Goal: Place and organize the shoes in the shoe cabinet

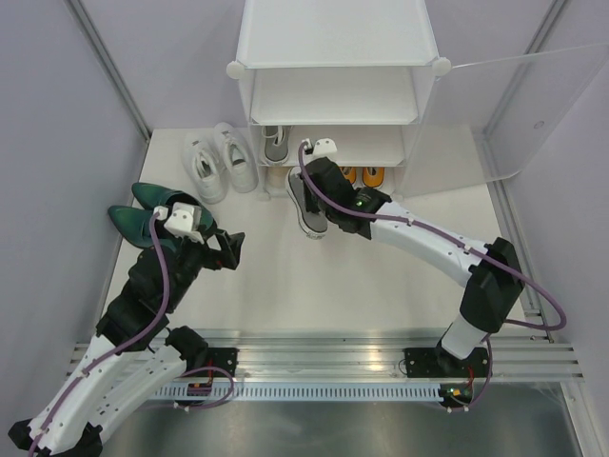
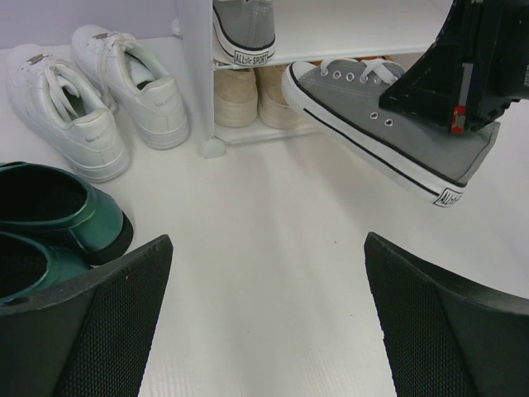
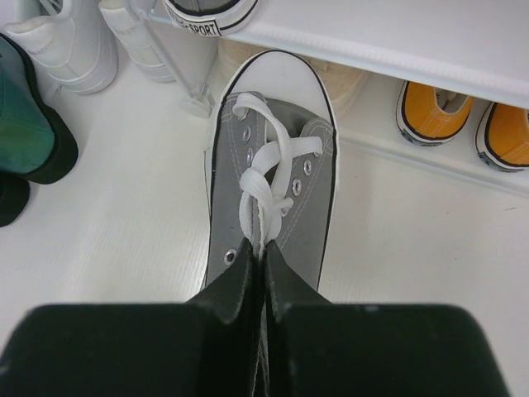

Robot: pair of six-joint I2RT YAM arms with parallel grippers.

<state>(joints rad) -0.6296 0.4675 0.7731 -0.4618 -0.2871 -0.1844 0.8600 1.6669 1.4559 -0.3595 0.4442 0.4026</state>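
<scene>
The step in hand looks like shelving the second grey canvas lace-up (image 3: 269,190) beside its mate (image 2: 244,29). The mate already sits heel-out on the shelf (image 2: 355,29) above the cream pair (image 2: 252,91), at the top of the left wrist view. To do this well, the shoe probably has to rise until its sole clears the shelf lip. It can then go in toe-first to the right of the mate, where the shelf looks bare, and parallel to it so the pair lines up. The hold is a narrow pinch high on the shoe, so a slow, level push seems wise, or the shoe may swing or slip.

The right gripper (image 3: 263,277) reaches down over the shoe in front of the shoe cabinet (image 1: 338,33). Its jaws are pressed almost together on the tongue, just behind the lace knot. The toe is tipped up toward the shelf edge and the heel hangs lower. The heel is clear of the table (image 2: 273,248).

The left gripper (image 2: 266,248) hovers at the left with its jaws spread wide and nothing between them. It is near the green pointed shoes (image 2: 58,215), and the white sneakers (image 2: 91,91) lie beyond at upper left. The orange pair (image 3: 463,116) sits on the bottom shelf, upper right of the right wrist view.
</scene>
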